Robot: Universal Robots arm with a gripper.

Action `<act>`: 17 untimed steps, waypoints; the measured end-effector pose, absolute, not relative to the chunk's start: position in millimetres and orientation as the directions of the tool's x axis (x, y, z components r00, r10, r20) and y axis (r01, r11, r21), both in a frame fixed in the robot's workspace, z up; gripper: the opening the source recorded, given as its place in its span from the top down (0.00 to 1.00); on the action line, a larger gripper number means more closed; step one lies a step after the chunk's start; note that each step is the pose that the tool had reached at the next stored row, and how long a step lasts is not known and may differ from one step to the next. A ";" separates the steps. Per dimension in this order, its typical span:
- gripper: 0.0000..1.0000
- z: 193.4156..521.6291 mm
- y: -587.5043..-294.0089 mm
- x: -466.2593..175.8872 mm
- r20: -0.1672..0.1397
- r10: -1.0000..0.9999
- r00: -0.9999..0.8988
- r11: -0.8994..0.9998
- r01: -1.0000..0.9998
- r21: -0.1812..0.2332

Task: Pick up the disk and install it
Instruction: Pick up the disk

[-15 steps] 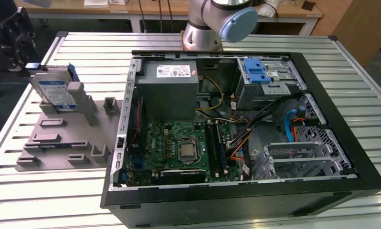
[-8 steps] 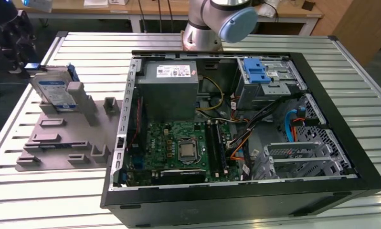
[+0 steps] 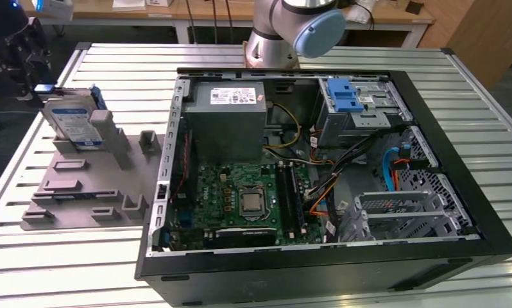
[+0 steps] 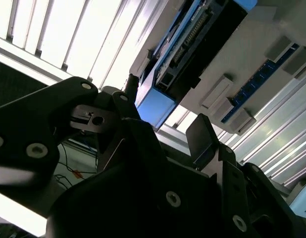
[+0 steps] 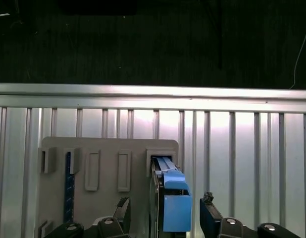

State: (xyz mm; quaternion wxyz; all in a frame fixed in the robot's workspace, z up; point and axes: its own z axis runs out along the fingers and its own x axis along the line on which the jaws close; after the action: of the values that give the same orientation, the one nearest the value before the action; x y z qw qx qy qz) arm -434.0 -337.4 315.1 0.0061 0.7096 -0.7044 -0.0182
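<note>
1. In the exterior view, one robot arm point(image 3: 281, 32) rises at the top centre of the frame, from the far edge of the slatted metal table point(image 3: 68, 269). One open black computer case point(image 3: 324, 276) lies on its side across the centre and right. Inside it are one grey power supply point(image 3: 226, 109), one green motherboard point(image 3: 238, 199) and one blue bracket point(image 3: 346, 96) at the upper right.
2. In the same view, one grey fixture plate point(image 3: 85, 186) lies at the left of the frame, just beside the case. The one disk point(image 3: 74, 122) stands on edge in a slot at the plate's upper-left corner. Wooden workbenches point(image 3: 393, 16) run along the top of the frame.
3. In the second wrist view, the gripper point(image 4: 165, 106) shows two dark fingers point(image 4: 200, 134), and the jaws are spread. The blue-framed end of the disk point(image 4: 185, 47) appears between the fingertips, with a gap on each side. Pale table slats cross the upper left.
4. In the first wrist view, the gripper point(image 5: 165, 204) sits at the bottom of the frame. Its two fingers point(image 5: 208, 208) are apart, one on each side of the upright disk point(image 5: 170, 183). I cannot tell whether they have reached the disk's level. The plate point(image 5: 108, 146) also holds one thin blue strip point(image 5: 69, 183) at lower left. Beyond the table edge point(image 5: 242, 91) lies a dark floor point(image 5: 143, 39).
</note>
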 end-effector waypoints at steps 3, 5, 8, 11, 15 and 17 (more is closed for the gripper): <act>0.34 311.5 -337.1 -434.2 -0.017 -1.000 0.007 -0.008 -0.999 0.034; 0.34 310.0 -336.4 -434.3 -0.017 -1.000 0.007 -0.007 -0.999 0.034; 0.42 308.6 -335.5 -434.5 -0.017 -1.000 0.007 -0.008 -0.999 0.034; 0.48 307.3 -335.4 -434.7 -0.017 -1.000 0.007 -0.008 -0.999 0.034; 0.48 304.7 -335.2 -435.3 -0.017 -1.000 0.007 -0.008 -0.999 0.034; 0.48 303.0 -335.1 -435.8 -0.017 -1.000 0.007 -0.008 -0.999 0.034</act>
State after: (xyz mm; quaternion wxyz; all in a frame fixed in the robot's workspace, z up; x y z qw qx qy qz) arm -435.8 -335.1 303.0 0.0060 0.7095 -0.7044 -0.0183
